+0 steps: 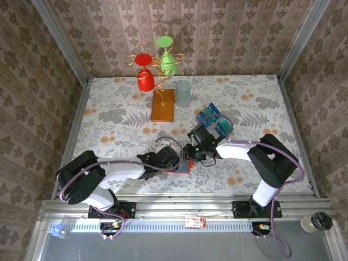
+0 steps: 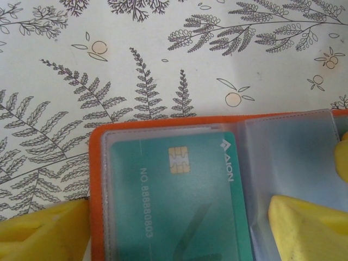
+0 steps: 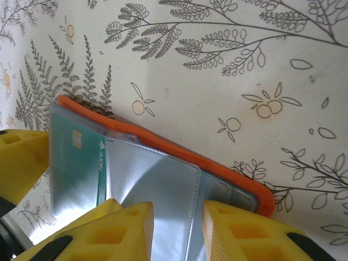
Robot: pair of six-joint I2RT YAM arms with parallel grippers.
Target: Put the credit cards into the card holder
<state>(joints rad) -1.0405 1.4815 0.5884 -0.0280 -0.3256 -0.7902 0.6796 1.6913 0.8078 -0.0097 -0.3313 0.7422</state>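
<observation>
Card holder [image 2: 97, 179] lies open, clear-sleeved; left hand [image 2: 176, 231] spread, right hand [image 3: 178, 231] narrowly parted.

The flower-printed table [image 1: 109, 119] carried a wire stand's orange-brown base [image 1: 163, 105] at eleven o'clock from its middle. A pale teal tumbler [image 1: 183, 93] stood just beside it at twelve, the credit cards [image 1: 212, 118] lay at two, and the card holder [image 1: 186, 165] lay open at six.

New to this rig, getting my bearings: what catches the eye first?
The open orange card holder at front centre, a teal card in its clear sleeve, left gripper and right gripper over it. Beyond lie fanned blue cards; at the back, a gold wire stand holds a red cup and a green cup.
</observation>
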